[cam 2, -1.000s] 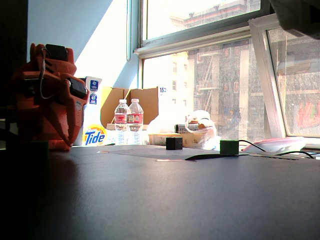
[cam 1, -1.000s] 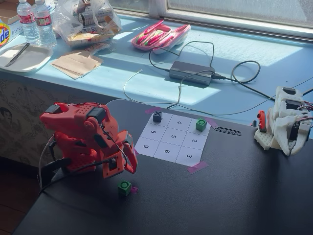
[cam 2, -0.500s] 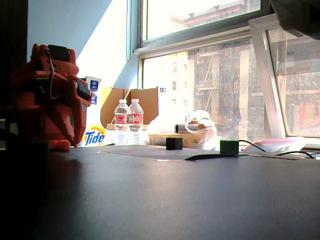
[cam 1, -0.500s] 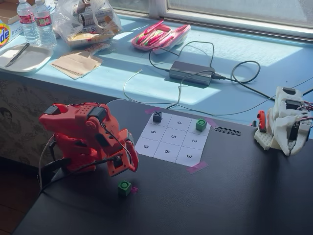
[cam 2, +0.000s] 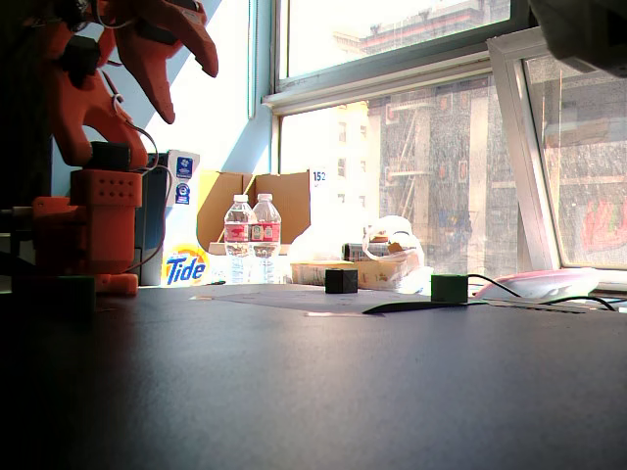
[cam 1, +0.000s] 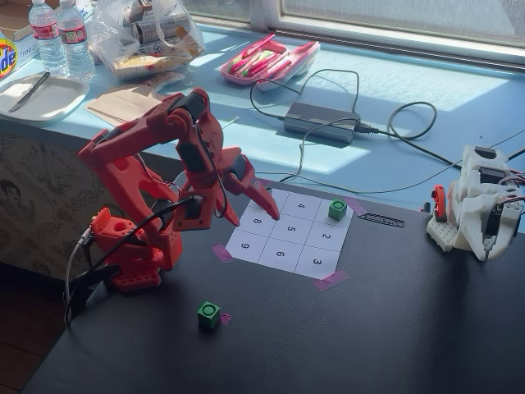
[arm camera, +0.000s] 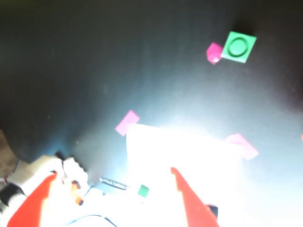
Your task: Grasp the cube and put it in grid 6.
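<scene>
Up in the air over the far left part of the white paper sheet hangs the red gripper. It is spread wide and holds nothing; the wrist view shows its two red fingers far apart.

The small bright-green cube with a dark round dip on top sits alone on the black table, well below the gripper and off the sheet, toward the front edge. I think the gripper must swing back toward the front and go down to reach it.

The white square printed "9" lies between the gripper and that cube, in the sheet's near row.

I count two green cubes: this one and a twin green cube on the sheet, to the right of the gripper. One dark cube shows in the low fixed view.
</scene>
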`<control>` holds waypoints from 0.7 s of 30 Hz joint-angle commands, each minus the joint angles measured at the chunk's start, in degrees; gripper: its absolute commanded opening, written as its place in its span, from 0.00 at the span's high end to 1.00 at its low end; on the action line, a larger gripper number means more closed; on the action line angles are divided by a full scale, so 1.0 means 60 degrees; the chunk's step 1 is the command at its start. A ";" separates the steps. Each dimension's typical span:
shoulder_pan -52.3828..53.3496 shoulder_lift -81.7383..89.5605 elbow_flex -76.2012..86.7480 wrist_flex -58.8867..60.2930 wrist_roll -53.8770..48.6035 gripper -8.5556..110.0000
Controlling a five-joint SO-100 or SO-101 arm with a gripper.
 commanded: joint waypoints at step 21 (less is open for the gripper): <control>0.3296 -0.0879 0.7046 -0.4351 -0.2080 0.64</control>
